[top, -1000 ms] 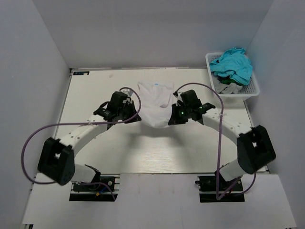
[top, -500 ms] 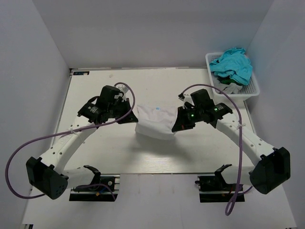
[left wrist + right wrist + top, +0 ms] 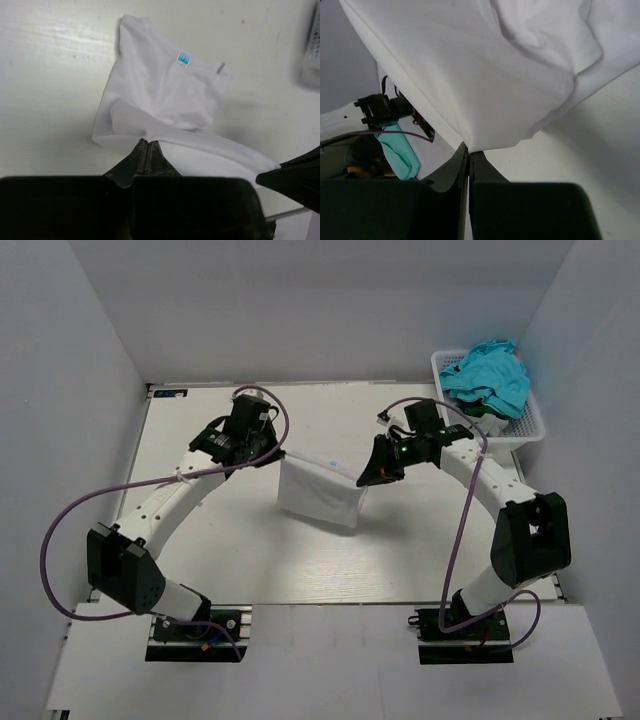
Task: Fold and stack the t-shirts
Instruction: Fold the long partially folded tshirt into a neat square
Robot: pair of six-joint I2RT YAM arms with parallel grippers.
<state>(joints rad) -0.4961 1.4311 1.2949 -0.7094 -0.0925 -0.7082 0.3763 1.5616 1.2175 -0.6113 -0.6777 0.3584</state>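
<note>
Both grippers are clamped on the white t-shirt [image 3: 318, 492]. The left gripper [image 3: 278, 454] pinches one end of its raised edge and the right gripper [image 3: 366, 480] pinches the other end. In both wrist views the jaws are closed on the cloth. That edge is stretched between them over the middle of the table [image 3: 400, 550], sloping down toward the right gripper. The rest of the shirt drapes below. The end with the blue neck label [image 3: 183, 58] looks to be lying on the table, though the top view doesn't confirm contact. A teal t-shirt [image 3: 488, 375] is heaped in the white basket [image 3: 532, 425] at the far right corner, well apart from the held shirt.
</note>
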